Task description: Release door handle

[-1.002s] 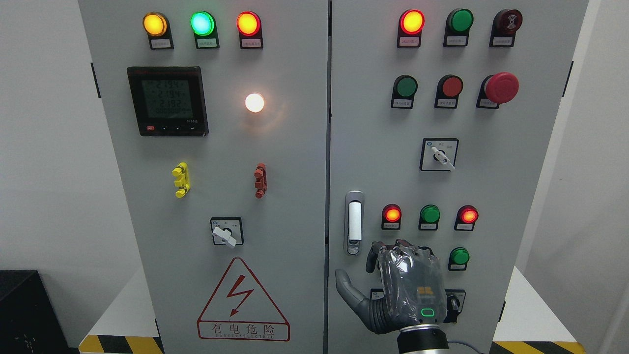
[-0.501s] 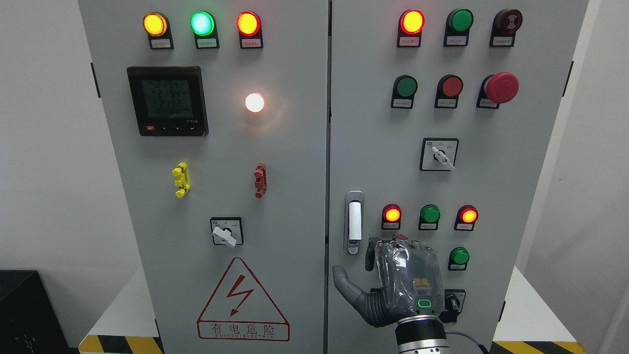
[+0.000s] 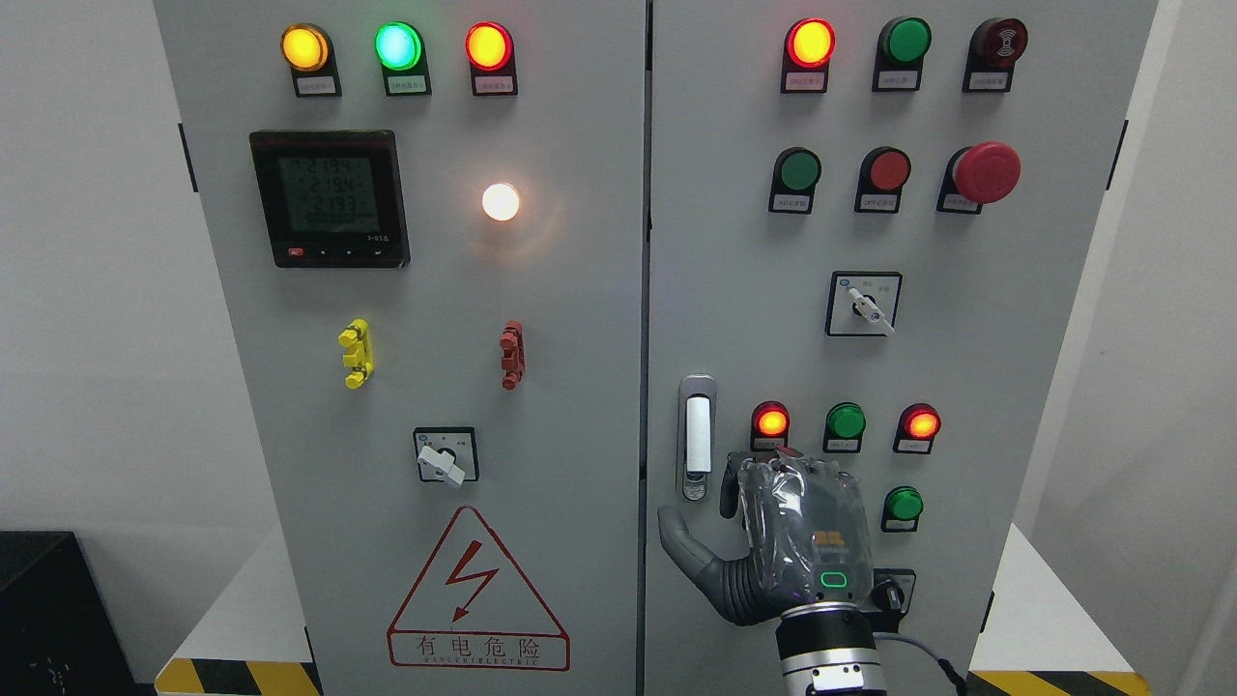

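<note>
The silver door handle (image 3: pixel 697 435) sits upright in its recessed plate on the left edge of the right cabinet door (image 3: pixel 734 290). My right hand (image 3: pixel 763 527), wrapped in clear plastic, rises from the bottom edge just below and right of the handle. Its back faces me, the thumb (image 3: pixel 676 541) spreads out to the left and the fingers (image 3: pixel 730 493) bend loosely toward the door. It holds nothing, and a small gap separates the fingers from the handle. The left arm is out of sight.
Lit red and green indicator lamps (image 3: pixel 846 422) and a green button (image 3: pixel 904 504) sit close to the hand's right. A black rotary switch (image 3: pixel 889 592) is partly hidden behind the wrist. The left door (image 3: pixel 435 290) carries a meter, switches and a warning triangle (image 3: pixel 476 590).
My right hand has risen slightly up the door toward the handle's lower end, and more of the wrist shows. The handle and door have not moved.
</note>
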